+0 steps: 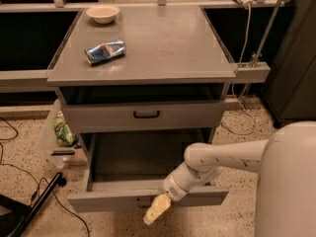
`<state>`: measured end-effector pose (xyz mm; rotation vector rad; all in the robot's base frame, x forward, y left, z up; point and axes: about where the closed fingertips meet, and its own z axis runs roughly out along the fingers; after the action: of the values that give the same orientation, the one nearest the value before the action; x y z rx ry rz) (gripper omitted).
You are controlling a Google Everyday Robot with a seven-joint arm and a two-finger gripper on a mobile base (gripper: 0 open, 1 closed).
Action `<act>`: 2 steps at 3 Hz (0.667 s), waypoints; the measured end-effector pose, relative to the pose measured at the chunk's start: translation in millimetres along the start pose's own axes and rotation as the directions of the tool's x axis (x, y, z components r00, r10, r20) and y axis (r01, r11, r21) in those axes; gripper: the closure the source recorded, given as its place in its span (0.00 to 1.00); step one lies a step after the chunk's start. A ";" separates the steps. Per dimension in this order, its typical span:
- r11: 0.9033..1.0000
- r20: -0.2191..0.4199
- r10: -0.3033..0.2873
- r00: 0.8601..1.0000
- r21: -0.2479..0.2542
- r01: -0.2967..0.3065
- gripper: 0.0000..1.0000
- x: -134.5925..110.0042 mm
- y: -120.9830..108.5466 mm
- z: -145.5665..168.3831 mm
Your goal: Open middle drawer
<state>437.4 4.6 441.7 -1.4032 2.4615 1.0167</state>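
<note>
The middle drawer point(118, 200) is a wide grey drawer with a low front panel. It stands pulled well out from the cabinet, and its inside looks empty. Its small black handle point(143, 202) shows at the centre of the front panel. My gripper point(156, 209), with yellowish tips, hangs in front of the panel, just right of the handle and a little below it. I cannot tell whether it touches the handle. The white arm point(217, 159) reaches in from the right, over the drawer's front right corner.
Above is the taller-fronted drawer point(148, 116), with a wider black handle, pushed in. The cabinet top point(163, 48) bears a crushed blue can point(104, 51) and a bowl point(102, 13). A bag point(63, 130) lies on the floor at the left, with cables and a black stand leg point(34, 201) nearby.
</note>
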 end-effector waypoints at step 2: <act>1.000 -0.036 0.003 0.999 -0.011 -0.004 0.00 18.7 32.2 2.1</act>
<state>400.6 3.5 448.0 -1.4332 2.4880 1.0168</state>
